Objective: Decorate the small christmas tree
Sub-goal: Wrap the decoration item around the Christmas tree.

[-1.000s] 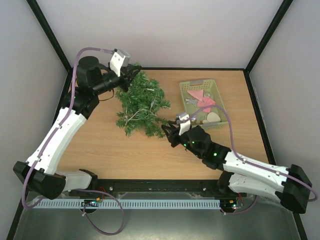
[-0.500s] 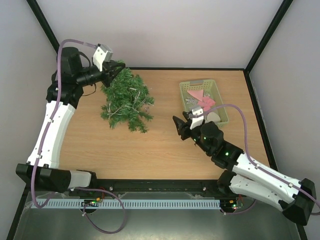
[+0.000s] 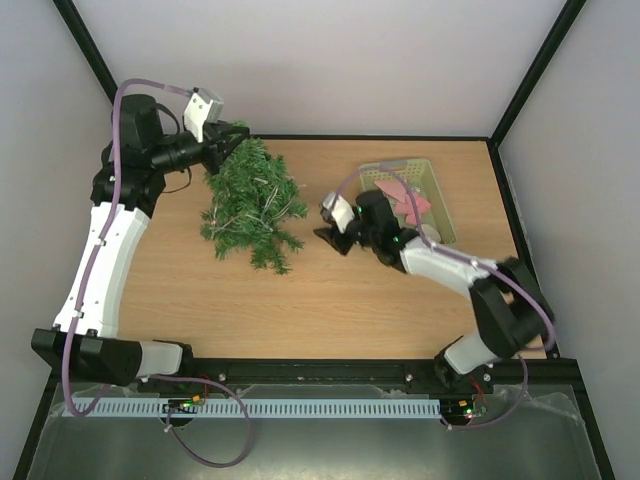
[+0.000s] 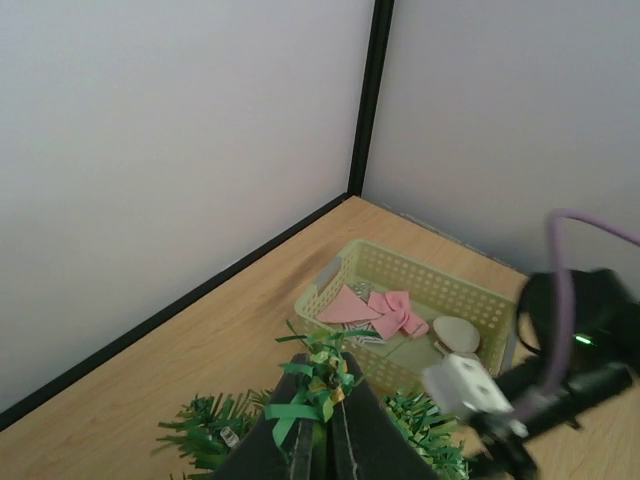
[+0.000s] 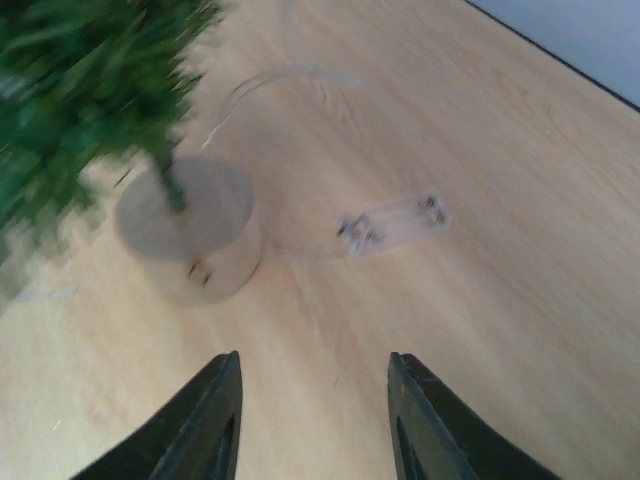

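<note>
The small dark green bristly christmas tree [image 3: 250,200] is on the pale wooden bench [image 3: 300,300], with its tip clamped in the closed left pincer [image 4: 322,400]. Green paper-like strands sprout from that tip, right at the fingers. The tree's trunk ends in a round, light wooden base [image 5: 190,235], which seems to rest on the bench. Whether it sits flat cannot be told through the blur. A clear plastic battery box [image 5: 395,225] lies just beside the base, apart from it, and a thin pale wire [image 5: 280,80] loops from it towards the tree.

The right pincer [image 5: 315,375] hangs low beside the tree on its right-arm side, its fingers spread and nothing between them.

This looks like the fetch-an-ornament step. It would go best if the left grip stays firm and still, so the base does not lift. The right pincer should take a single piece by its edge and stay out of the wire.

Beyond the right pincer, well apart from the tree, sits a pale green plastic lattice basket [image 4: 450,288]. It holds flat pink pieces [image 4: 375,310] and a round beige disc [image 4: 456,333]; anything else in it is too small to tell.
</note>
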You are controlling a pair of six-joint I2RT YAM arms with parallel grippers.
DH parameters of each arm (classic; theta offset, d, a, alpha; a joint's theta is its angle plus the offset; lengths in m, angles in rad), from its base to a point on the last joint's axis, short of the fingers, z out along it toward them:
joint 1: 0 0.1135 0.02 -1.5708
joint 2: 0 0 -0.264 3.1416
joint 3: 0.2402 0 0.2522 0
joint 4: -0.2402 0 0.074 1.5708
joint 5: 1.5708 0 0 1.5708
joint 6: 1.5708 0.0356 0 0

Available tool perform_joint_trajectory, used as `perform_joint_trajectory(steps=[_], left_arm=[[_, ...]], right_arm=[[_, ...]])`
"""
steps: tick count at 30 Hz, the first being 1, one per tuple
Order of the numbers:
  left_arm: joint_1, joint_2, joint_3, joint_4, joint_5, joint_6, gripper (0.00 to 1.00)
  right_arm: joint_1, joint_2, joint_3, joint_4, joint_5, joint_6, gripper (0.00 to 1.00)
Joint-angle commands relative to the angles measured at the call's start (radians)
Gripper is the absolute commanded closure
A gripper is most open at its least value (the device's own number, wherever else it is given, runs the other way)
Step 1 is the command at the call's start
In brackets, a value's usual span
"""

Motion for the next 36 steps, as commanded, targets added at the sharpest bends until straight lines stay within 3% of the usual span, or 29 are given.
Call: perform_joint_trajectory(steps=[1, 7, 14, 19, 26, 30, 33, 36], left_arm=[[0.014, -0.053, -0.002, 0.06, -0.01, -0.02, 0.98], [0.017, -0.067, -0.017, 0.052, -0.03, -0.021, 0.98], [0.017, -0.116, -0.073, 0.103, -0.028, -0.056, 0.96], [0.017, -0.123, -0.088, 0.132, -0.023, -0.093, 0.9], [0.017, -0.159, -0.123, 0.202, -0.014, -0.154, 0.68], [0.017, -0.183, -0.132, 0.237, -0.037, -0.196, 0.63], [0.017, -0.214, -0.142, 0.248, -0.115, -0.229, 0.54], [0.017, -0.271, -0.192, 0.282, -0.299, -0.311, 0.48]], right_arm=[[-0.081, 0.198, 0.222, 0.027, -0.194, 0.133, 0.64], [-0.083, 0.466, 0.439, 0.047, -0.088, 0.533, 0.69], [-0.073, 0.658, 0.656, -0.115, 0.163, 0.728, 0.66], [-0.044, 0.783, 0.821, -0.252, 0.248, 0.753, 0.65], [-0.005, 0.869, 0.931, -0.316, 0.293, 0.752, 0.63], [0.0, 0.907, 0.983, -0.37, 0.343, 0.739, 0.62], [0.003, 0.931, 1.009, -0.401, 0.359, 0.736, 0.62], [0.006, 0.954, 1.029, -0.423, 0.37, 0.737, 0.62]])
